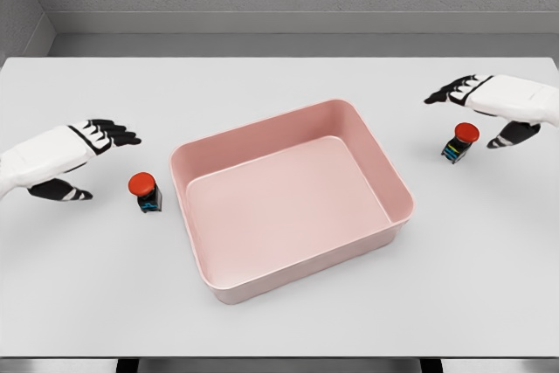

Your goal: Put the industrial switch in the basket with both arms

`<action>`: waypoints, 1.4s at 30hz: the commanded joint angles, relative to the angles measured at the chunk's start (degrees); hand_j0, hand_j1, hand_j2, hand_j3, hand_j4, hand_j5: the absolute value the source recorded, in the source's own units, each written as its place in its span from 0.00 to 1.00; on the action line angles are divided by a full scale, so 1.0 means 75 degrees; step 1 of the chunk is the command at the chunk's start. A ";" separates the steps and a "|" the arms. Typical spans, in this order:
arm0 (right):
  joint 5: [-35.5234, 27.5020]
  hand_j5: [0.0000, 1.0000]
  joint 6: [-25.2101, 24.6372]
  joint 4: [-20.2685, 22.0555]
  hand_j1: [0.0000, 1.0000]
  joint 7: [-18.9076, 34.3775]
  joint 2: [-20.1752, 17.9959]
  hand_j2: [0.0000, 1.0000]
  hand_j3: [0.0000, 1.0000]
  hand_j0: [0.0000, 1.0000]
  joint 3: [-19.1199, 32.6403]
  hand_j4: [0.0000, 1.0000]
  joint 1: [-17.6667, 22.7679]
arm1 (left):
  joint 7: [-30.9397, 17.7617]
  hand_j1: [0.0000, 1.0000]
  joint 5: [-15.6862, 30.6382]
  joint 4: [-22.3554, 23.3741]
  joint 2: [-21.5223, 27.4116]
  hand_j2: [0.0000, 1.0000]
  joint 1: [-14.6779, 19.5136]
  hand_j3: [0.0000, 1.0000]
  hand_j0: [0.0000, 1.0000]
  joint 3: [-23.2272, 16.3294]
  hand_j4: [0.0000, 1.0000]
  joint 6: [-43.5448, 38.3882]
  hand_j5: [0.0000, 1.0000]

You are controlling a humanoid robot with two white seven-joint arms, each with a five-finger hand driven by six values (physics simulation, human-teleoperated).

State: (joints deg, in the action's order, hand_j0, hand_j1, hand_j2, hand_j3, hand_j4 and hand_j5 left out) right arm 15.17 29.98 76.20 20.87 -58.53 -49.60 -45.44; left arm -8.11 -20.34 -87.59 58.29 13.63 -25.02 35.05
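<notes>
Head view: my left hand (74, 156) open, empty; left switch (145, 192) upright just beside, toward pink basket (395, 179). My right hand (493, 104) open over right switch (460, 141), fingers above, thumb beside. Right closer to grasp. Basket between both.

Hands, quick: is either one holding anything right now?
Left hand: open, holding nothing, beside the left red button switch.
Right hand: open, holding nothing, just above the right red button switch.
</notes>
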 commanded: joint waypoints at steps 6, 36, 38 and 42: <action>0.0368 1.00 0.0011 -0.0925 1.00 0.0088 0.0679 1.00 1.00 1.00 -0.0031 1.00 -0.0035 | 0.0003 0.90 0.0063 -0.0205 0.0033 0.90 -0.0082 0.90 0.90 0.0008 0.90 -0.0006 0.90; 0.0684 0.87 0.0023 -0.1417 0.87 0.0064 0.1018 0.87 0.87 0.87 -0.0348 0.87 0.0059 | -0.0254 0.84 -0.0019 -0.0169 -0.0471 0.84 -0.0024 0.84 0.84 -0.0156 0.84 -0.0006 0.84; 0.0684 0.87 0.0023 -0.1441 0.87 0.0064 0.1007 0.87 0.87 0.87 -0.0336 0.87 0.0059 | -0.0348 0.84 -0.0019 -0.0181 -0.0518 0.84 -0.0024 0.84 0.84 -0.0167 0.84 -0.0006 0.84; 0.0684 0.83 0.0023 -0.1441 0.83 0.0053 0.1007 0.83 0.83 0.83 -0.0324 0.83 0.0047 | -0.0383 0.84 -0.0019 -0.0193 -0.0611 0.84 -0.0012 0.84 0.84 -0.0179 0.84 -0.0006 0.84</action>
State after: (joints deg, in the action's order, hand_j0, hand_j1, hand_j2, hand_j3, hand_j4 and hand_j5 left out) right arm 20.55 30.23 65.43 21.32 -50.91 -52.14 -45.09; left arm -10.80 -20.86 -89.00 54.04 13.54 -26.33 35.06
